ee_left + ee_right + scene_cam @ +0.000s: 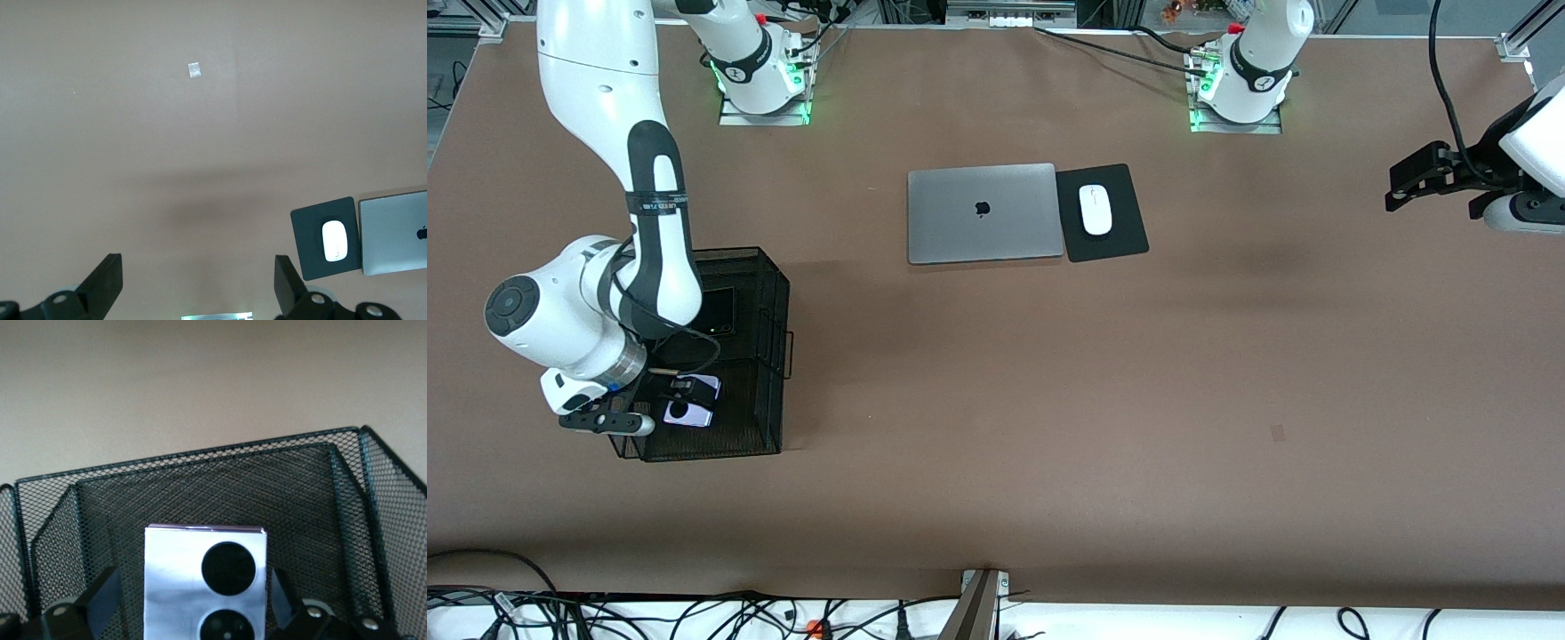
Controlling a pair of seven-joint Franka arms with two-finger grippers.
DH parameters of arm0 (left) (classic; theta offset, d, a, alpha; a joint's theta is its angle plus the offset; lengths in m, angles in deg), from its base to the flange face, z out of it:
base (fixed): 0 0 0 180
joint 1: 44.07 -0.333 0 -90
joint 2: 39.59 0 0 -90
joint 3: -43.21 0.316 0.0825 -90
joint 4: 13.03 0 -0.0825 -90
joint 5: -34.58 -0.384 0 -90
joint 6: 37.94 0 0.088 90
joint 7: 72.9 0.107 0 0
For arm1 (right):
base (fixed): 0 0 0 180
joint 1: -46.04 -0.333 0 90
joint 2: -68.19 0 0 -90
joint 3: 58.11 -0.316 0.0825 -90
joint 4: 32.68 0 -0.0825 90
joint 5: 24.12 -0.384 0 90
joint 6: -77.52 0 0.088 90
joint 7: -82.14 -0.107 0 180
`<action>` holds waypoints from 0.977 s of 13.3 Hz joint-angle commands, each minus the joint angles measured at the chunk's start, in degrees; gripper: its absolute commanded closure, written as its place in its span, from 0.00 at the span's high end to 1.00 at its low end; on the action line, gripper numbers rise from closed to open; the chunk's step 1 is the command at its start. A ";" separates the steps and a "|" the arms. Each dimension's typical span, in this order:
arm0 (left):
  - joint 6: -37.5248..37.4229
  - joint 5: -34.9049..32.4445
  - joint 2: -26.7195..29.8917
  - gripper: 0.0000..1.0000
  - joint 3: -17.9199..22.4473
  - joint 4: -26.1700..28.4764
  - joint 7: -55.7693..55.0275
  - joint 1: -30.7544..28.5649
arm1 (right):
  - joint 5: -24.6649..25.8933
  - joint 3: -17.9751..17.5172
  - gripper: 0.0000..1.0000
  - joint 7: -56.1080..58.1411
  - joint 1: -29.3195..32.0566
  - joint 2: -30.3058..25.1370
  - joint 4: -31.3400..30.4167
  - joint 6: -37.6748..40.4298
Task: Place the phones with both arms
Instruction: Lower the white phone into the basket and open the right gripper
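A lilac-white phone (203, 587), squarish with two black circles on its face, lies in a black mesh basket (769, 293) at the right arm's end of the table. The right gripper (680, 400) hangs low inside the basket, its fingers (100, 597) spread wide to either side of the phone, not touching it in the wrist view. A long black phone (720, 311) lies in the same basket, farther from the front camera and partly hidden by the arm. Mesh walls stand close around the gripper. The left gripper (1405, 187) waits in the air over bare tabletop at its own end, jaws wide with nothing between them. A silver laptop (983, 213) and a white mouse (1095, 210) on a black pad (1116, 236) sit mid-table, broad open brown surface (1138, 400) around them.
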 commanded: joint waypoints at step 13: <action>0.43 0.11 0.93 1.00 3.33 -0.25 0.53 2.79 | -1.32 17.43 1.00 -0.88 0.86 -2.82 20.67 40.98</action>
